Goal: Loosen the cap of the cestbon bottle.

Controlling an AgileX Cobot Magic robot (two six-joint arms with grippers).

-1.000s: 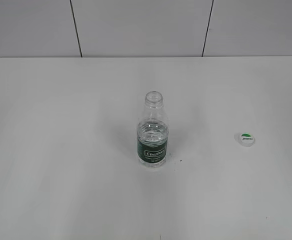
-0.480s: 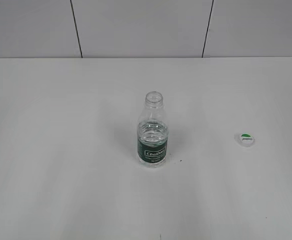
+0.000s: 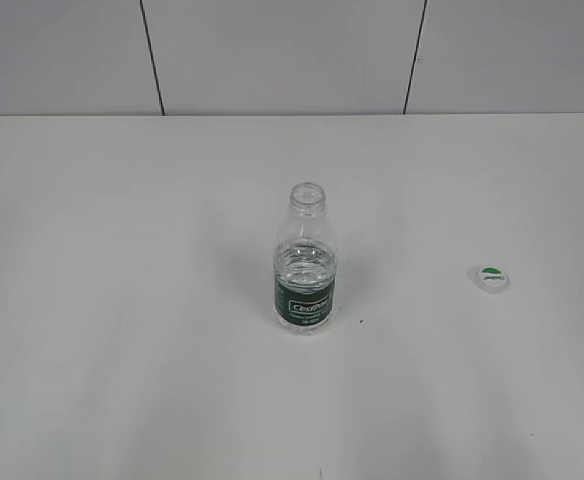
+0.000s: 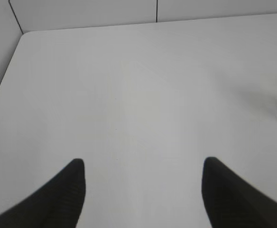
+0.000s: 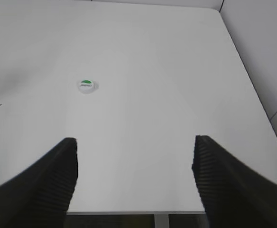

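Right of the cestbon bottle [image 3: 305,262]: the cap [image 3: 490,278] lies on the tabletop [image 3: 122,300], removed.
Left tool [image 4: 143,178] and right tool [image 5: 134,156] are spread, empty, clear of the bottle; loosening appears complete.

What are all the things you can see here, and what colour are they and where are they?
cestbon bottle: one, clear plastic with a dark green label band, standing upright near the middle of the table, its mouth open with nothing on it.
cap: one, white with a green half-circle on top, lying flat on the table to the right of the bottle, well apart from it.
table: one, white, under everything.
wall: light grey panels with dark seams, behind the table.
left gripper: one, black jaws spread apart, empty, over bare table to the left of the bottle.
right gripper: one, black jaws spread apart, empty, near the table's front edge, the cap ahead of it.
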